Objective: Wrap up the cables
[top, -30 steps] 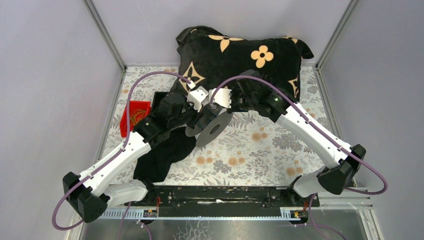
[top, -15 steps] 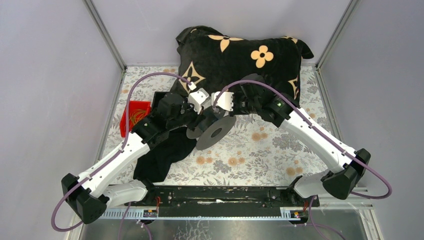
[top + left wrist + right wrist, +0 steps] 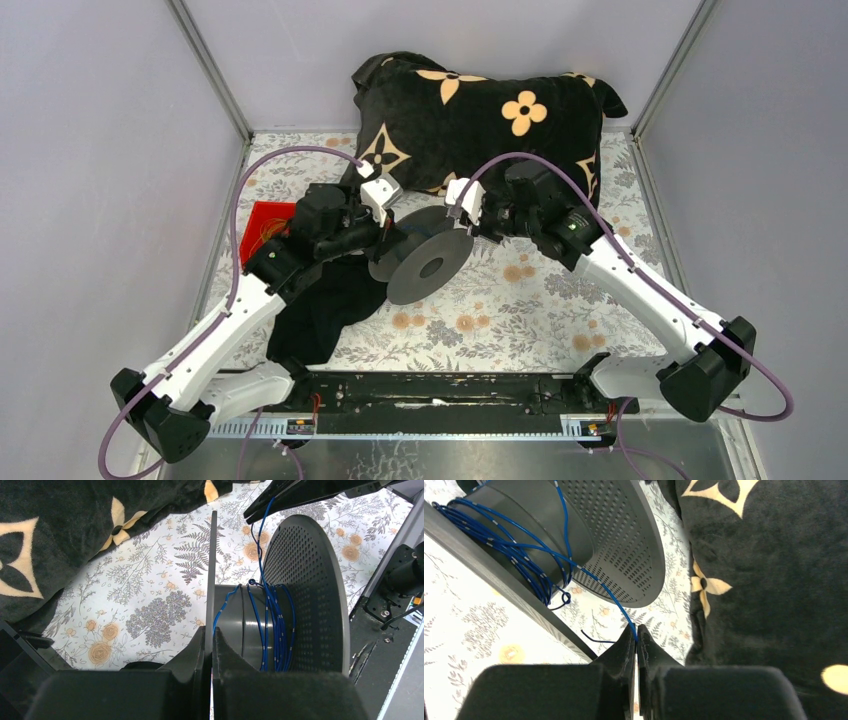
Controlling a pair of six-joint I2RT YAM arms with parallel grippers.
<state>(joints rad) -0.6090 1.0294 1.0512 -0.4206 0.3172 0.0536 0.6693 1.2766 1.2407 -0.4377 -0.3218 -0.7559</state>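
The black disc-shaped spool [image 3: 430, 266] is held on its side above the floral tablecloth, mid-table. Thin blue cables [image 3: 267, 622] lie in several turns round its grey hub, between two perforated flanges [image 3: 305, 590]. My left gripper [image 3: 210, 632] is shut on the edge of one perforated flange; from above it [image 3: 388, 240] sits at the spool's left. My right gripper [image 3: 636, 629] is shut on a blue cable strand [image 3: 596, 582] that runs taut from the hub [image 3: 531, 510]. From above it [image 3: 465, 225] sits at the spool's upper right.
A black cushion with tan flower shapes [image 3: 480, 100] fills the back of the table, close behind both grippers. A red box [image 3: 270, 228] stands at the left. Dark cloth [image 3: 325, 315] lies under the left arm. A black rail [image 3: 440, 390] runs along the near edge.
The right wrist has moved right and away from the left one. The left wrist has shifted left, and the spool sits slightly lower and flatter.
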